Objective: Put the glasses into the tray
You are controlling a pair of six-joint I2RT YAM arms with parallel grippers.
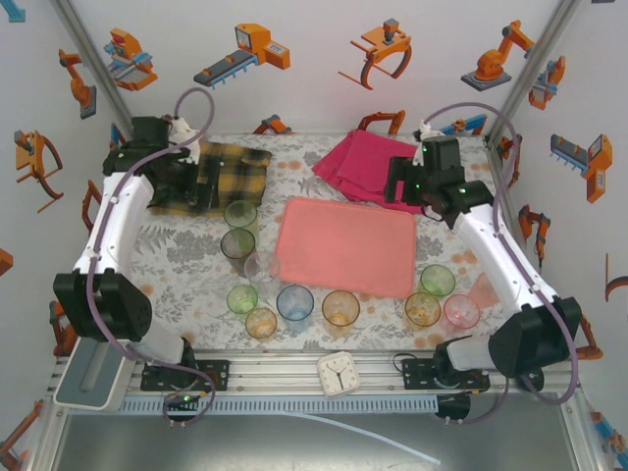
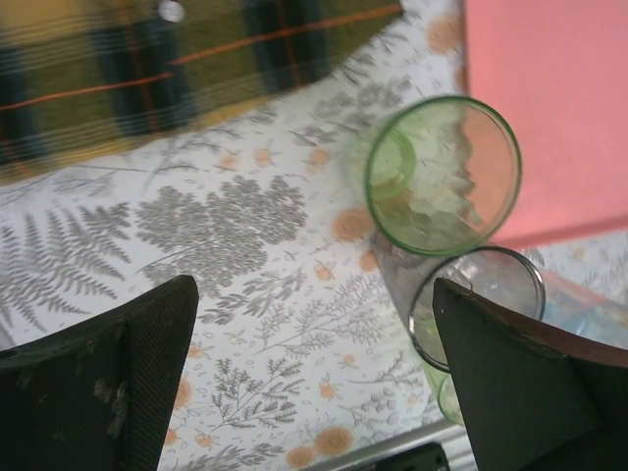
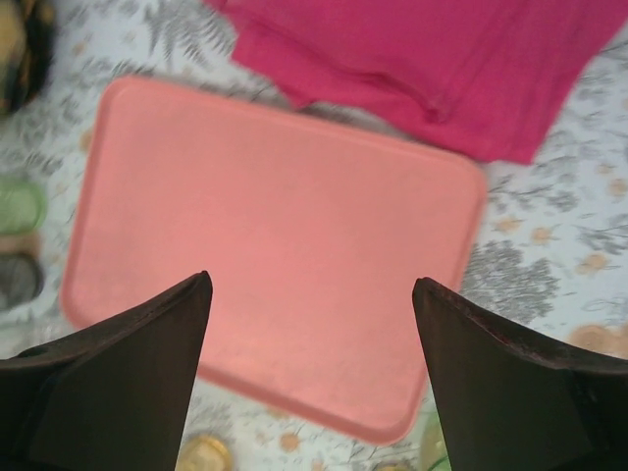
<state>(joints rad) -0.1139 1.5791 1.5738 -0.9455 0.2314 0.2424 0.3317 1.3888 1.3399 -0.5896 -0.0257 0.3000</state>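
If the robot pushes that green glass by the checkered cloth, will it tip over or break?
The green glass stands upright and looks hard and see-through, so it would likely slide or tip, not bend. Tipped onto its round side, it might roll. The grey glass sits close beside it, so a shove could knock them together.

Plaid cloth (image 1: pixel 231 172), magenta cloth (image 1: pixel 358 162), white clock (image 1: pixel 340 373), floral tablecloth (image 1: pixel 182 260)

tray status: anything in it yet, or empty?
Empty. The tray is bare pink across its whole surface in the top and right wrist views; the blue glass and the others stand outside its rim.
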